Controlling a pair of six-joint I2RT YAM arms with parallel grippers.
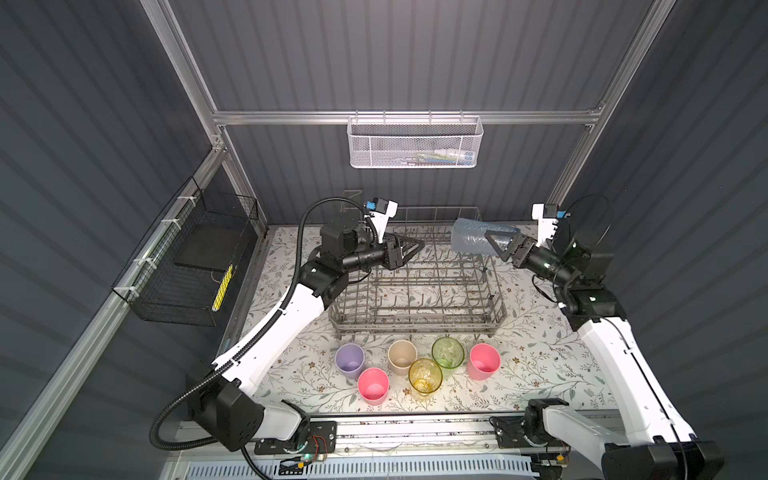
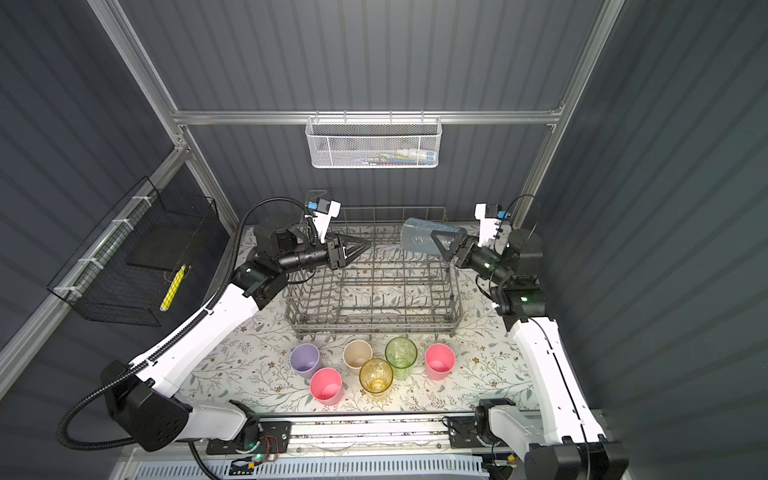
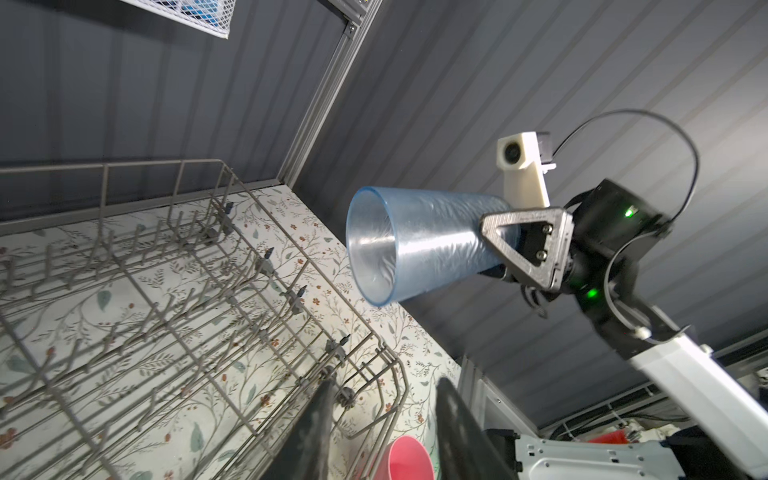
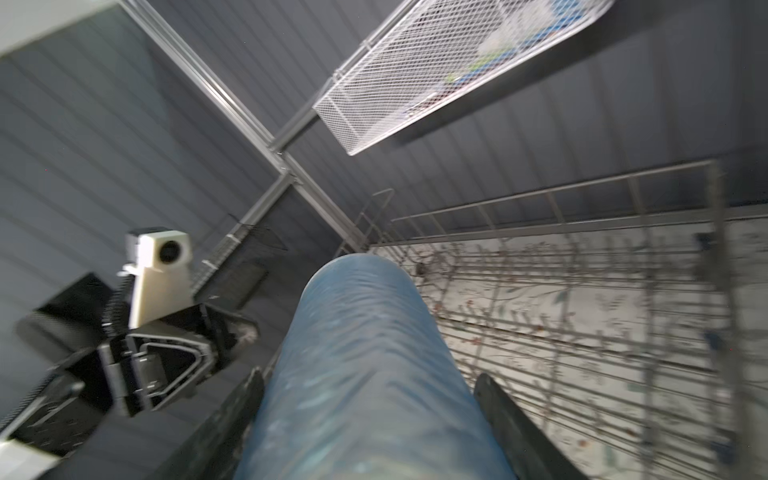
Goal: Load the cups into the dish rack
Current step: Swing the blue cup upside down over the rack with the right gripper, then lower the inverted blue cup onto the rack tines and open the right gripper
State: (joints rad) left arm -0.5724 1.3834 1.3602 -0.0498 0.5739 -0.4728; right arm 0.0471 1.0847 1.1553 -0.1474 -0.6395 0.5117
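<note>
Cups number seven: a first pink cup (image 1: 373,384), a second pink cup (image 1: 484,360), one lilac cup (image 1: 350,359), one beige cup (image 1: 402,356), one green cup (image 1: 447,352), one amber cup (image 1: 424,374) and one grey-blue cup (image 1: 467,241). Six of them stand upright, mouth up, on the tabletop (image 1: 540,361) just in front of the dish rack (image 1: 415,322), outside of it. The grey-blue cup is in the air above the far right corner of the dish rack, lying on its side with the mouth toward the rack's middle. The right claw (image 1: 494,246) pinches it near its base (one finger on each side, as the right wrist view shows). The left claw (image 1: 417,246) hangs over the far left part of the dish rack. Its fingers (image 3: 316,432) stand apart with nothing between them.

One white mesh basket (image 1: 415,145) hangs on the wall behind and above the dish rack; it holds small coloured things, too blurred to name. One black wire basket (image 1: 183,266) hangs left of the dish rack and holds a yellow thing (image 1: 222,289) and a dark flat thing (image 1: 203,249).

The tabletop has a pale pattern of leaves and little flowers, which shows through the wires of the dish rack. Dark grey ribbed walls with aluminium bars stand around it.
</note>
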